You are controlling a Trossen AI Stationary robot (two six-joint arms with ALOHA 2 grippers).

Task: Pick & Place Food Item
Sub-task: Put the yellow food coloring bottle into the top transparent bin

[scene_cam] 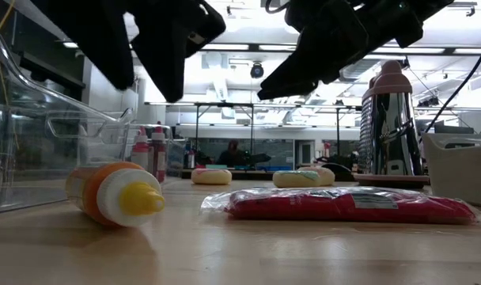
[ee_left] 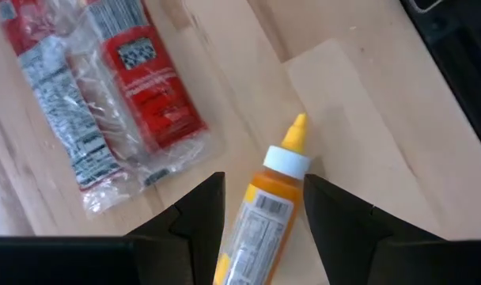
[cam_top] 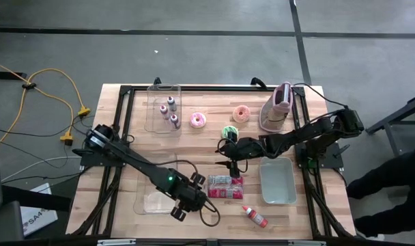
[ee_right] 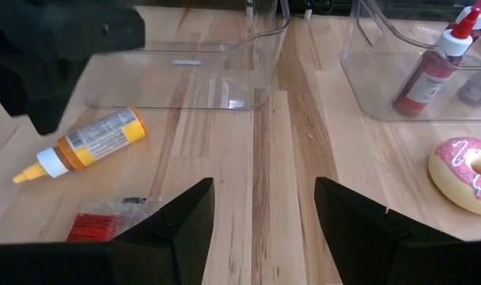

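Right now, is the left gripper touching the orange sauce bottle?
Apart. Low view shows the left gripper raised above the orange sauce bottle lying on the table.

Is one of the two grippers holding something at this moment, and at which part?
Nothing is held. The left gripper hangs open over the orange bottle, which lies on the table; the right gripper is open and empty.
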